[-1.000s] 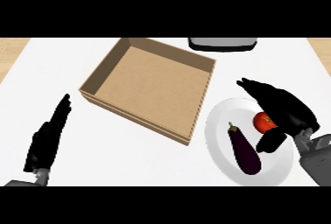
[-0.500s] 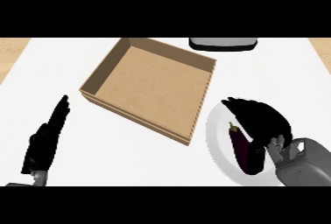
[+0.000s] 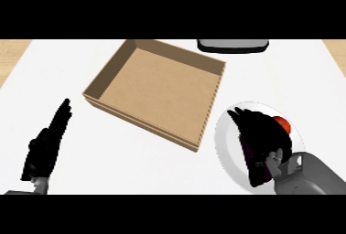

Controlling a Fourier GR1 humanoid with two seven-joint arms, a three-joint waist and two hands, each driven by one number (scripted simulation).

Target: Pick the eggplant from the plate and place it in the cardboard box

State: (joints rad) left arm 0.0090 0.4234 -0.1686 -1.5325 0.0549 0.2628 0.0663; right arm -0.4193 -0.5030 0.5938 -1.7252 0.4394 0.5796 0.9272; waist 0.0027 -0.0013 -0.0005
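The eggplant (image 3: 245,148) lies on the white plate (image 3: 228,155) at the lower right. Only a purple sliver of it shows along its left side. My right hand (image 3: 260,132) lies on top of it, fingers stretched along its length and pointing to the plate's far rim, not visibly curled round it. The cardboard box (image 3: 159,89) stands open and empty to the left of the plate, its near right corner close to the plate's rim. My left hand (image 3: 47,144) rests open at the lower left, fingers up.
A red round thing (image 3: 283,123) sits on the plate just right of my right hand. A dark grey object (image 3: 233,45) stands at the counter's far edge behind the box. Wooden floor shows past the counter's far corners.
My right hand has come down and moved left over the plate, from beside the eggplant to lying on it and hiding most of it. The left hand barely moved.
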